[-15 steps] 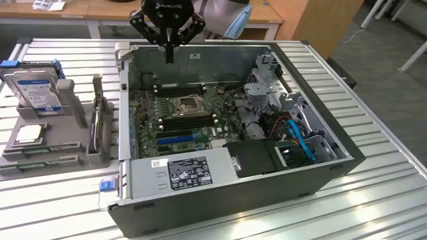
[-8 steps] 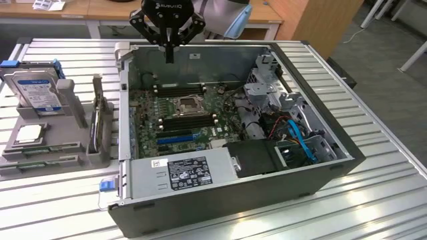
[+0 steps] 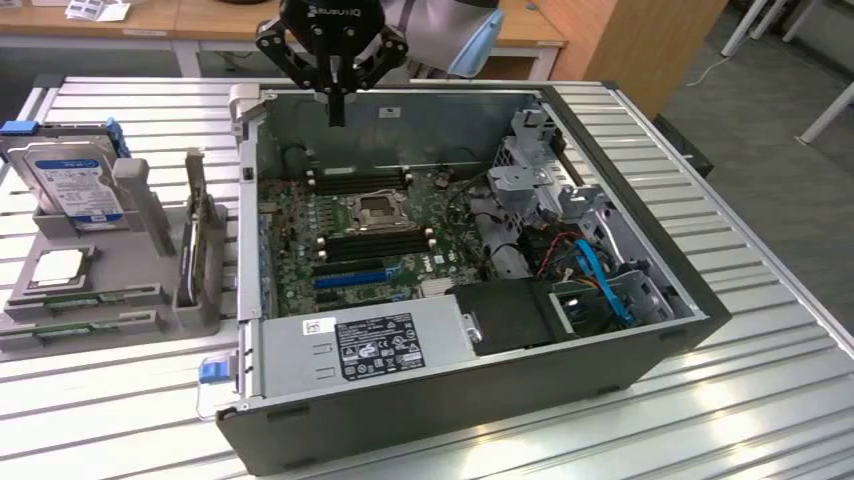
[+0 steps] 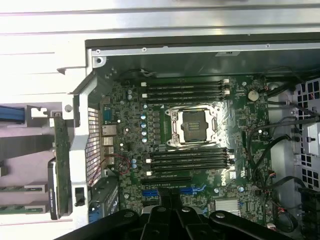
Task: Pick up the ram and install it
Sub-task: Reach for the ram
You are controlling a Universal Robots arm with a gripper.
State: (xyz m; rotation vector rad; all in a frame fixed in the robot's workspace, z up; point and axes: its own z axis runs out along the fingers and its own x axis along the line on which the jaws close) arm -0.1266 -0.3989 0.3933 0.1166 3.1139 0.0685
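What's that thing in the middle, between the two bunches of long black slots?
A square metal processor socket sits between the two banks of black memory slots. The wrist view shows it plainly.

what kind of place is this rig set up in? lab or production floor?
Probably a robotics lab or workshop: an open PC case on a slatted metal table, a grey fixture holding a hard drive, wooden desks behind.
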